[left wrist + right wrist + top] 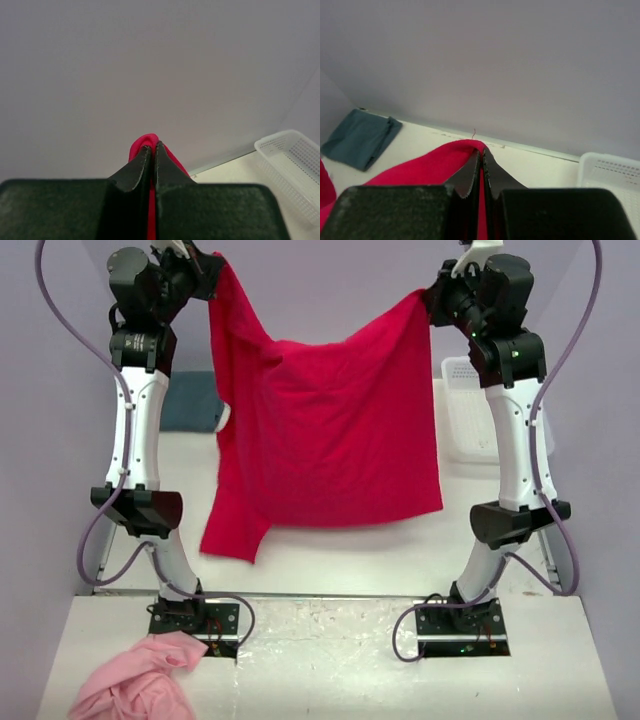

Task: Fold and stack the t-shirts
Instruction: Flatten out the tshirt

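Soft, even, bright light fills every view, and shadows are faint. The crimson red cotton t-shirt (330, 430) shows only gentle fold shading. Mild glare mottles the white desk (330, 650) at lower centre. In the wrist views, the black left hand (152, 147) and right hand (481, 153) look fairly sharp along the bottom edge.

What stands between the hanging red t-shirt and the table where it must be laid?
Nothing visible. The red t-shirt hangs from the left gripper and right gripper over the table, bare where it shows; the teal t-shirt and white basket lie off to the sides.
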Robot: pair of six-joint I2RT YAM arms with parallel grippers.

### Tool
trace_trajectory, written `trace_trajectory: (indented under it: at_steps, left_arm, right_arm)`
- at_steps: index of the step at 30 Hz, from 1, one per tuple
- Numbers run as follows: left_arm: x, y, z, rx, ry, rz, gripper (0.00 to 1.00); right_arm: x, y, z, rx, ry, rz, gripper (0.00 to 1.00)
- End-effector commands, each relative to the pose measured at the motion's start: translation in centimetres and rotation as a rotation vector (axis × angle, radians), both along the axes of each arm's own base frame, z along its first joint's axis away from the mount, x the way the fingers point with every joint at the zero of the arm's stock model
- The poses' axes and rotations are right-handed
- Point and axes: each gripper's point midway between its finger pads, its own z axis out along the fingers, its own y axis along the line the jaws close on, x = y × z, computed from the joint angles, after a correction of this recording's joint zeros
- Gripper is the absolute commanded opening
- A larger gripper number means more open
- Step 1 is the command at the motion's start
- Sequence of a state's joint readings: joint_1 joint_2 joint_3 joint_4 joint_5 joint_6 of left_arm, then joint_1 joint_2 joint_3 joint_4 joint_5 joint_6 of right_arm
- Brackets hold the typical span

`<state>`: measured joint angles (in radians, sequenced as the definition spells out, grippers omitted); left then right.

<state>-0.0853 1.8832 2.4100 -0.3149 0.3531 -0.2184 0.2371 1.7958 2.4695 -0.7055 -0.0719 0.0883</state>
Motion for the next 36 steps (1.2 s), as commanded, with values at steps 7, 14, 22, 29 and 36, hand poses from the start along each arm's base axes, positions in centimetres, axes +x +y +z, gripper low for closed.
trace_trajectory:
  at_steps: [7,14,22,29,36]
  left_arm:
    - [-8.7,4.6,14.6,-0.052,-0.462,-0.051,0.00]
    - [-9.9,3.3,10.7,-0.026,-0.304,-0.118,0.00]
    - [-11.7,-1.2,-10.7,-0.040,0.239,-0.094,0.00]
    - [-20.1,-0.2,-24.4,-0.145,0.618,0.044,0.00]
    - [-26.2,2.3,-30.9,-0.099,0.853,0.161,0.00]
  right_arm:
    - [-4.2,-6.6,8.1,0.019,-0.217,-0.121,0.00]
    - [-3.5,-7.2,2.6,0.032,-0.038,-0.146,0.00]
    - [-5.6,-7.1,-20.8,0.128,0.529,-0.263,0.00]
    - [-12.5,-7.3,-32.0,0.157,0.774,-0.393,0.00]
    - [-18.8,-7.2,-35.9,0.215,0.831,-0.399,0.00]
